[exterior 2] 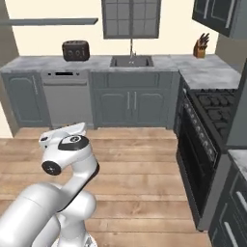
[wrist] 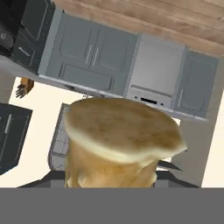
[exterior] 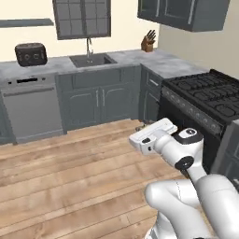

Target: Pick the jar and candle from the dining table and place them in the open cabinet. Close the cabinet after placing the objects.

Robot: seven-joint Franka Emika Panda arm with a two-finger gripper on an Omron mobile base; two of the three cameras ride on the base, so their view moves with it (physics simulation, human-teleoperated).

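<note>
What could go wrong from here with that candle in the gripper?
1. The candle sits between the dark fingers, but how firm the grip is cannot be told; it may slip while the base drives.
2. The stove stands close on the arm's right side; a wide swing may hit it.

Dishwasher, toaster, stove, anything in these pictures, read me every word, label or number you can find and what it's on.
No text can be read anywhere.
Dishwasher: dark marks on its control strip, too small to read.
Toaster: two round dials, no legible label.
Stove: knobs, no readable markings.
Candle close before the claw: plain tan surface, no print.
</note>
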